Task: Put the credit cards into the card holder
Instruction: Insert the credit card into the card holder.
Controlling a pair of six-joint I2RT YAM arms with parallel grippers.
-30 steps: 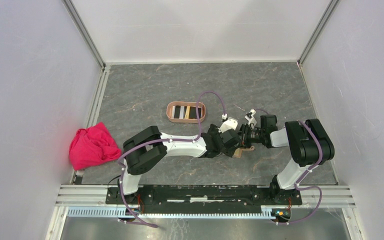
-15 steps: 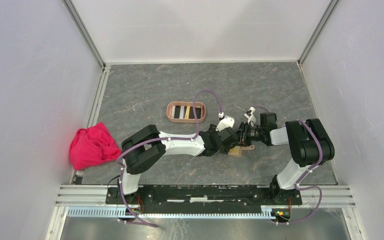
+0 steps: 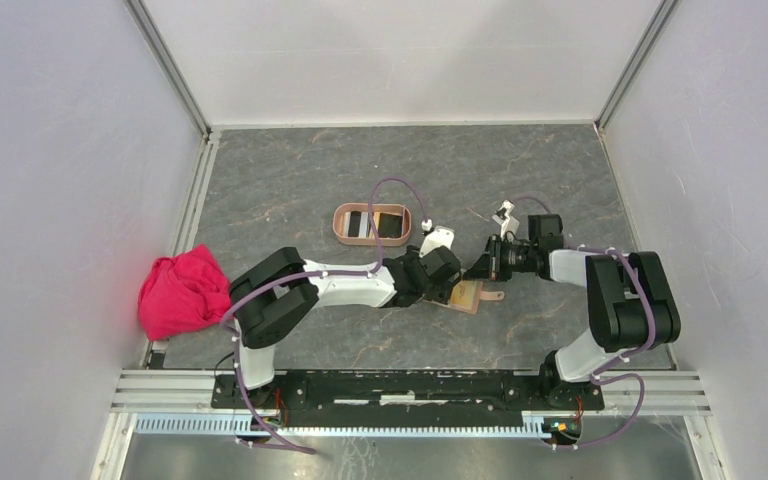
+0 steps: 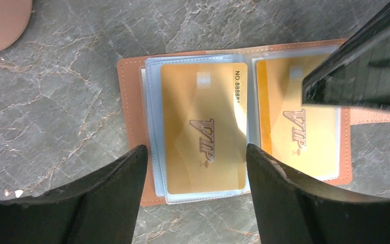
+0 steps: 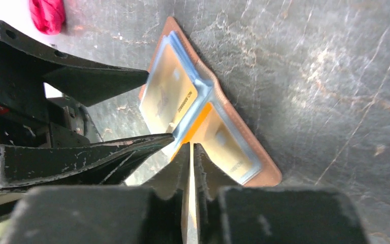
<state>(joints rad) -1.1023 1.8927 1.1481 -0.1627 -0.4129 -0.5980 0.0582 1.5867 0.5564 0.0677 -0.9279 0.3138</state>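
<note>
The salmon-pink card holder (image 3: 341, 225) lies mid-table with pale and black cards (image 3: 378, 225) in it; its rim shows in the left wrist view (image 4: 0, 23). A brown folding wallet (image 3: 470, 296) lies open to its right, with two gold credit cards (image 4: 203, 132) (image 4: 310, 132) in clear sleeves. My left gripper (image 4: 195, 152) is open, its fingers either side of the left card, just above it. My right gripper (image 5: 190, 147) is shut and empty, just above the right card. In the top view the two grippers (image 3: 447, 283) (image 3: 482, 270) meet over the wallet.
A crumpled red cloth (image 3: 185, 292) lies at the table's left edge. White walls and metal rails enclose the grey marbled table (image 3: 560, 180). The left arm's purple cable (image 3: 390, 185) arcs over the card holder.
Both grippers have drawn slightly apart, the left wrist shifting left and the right arm stretching out, so more of the open wallet shows between them.
</note>
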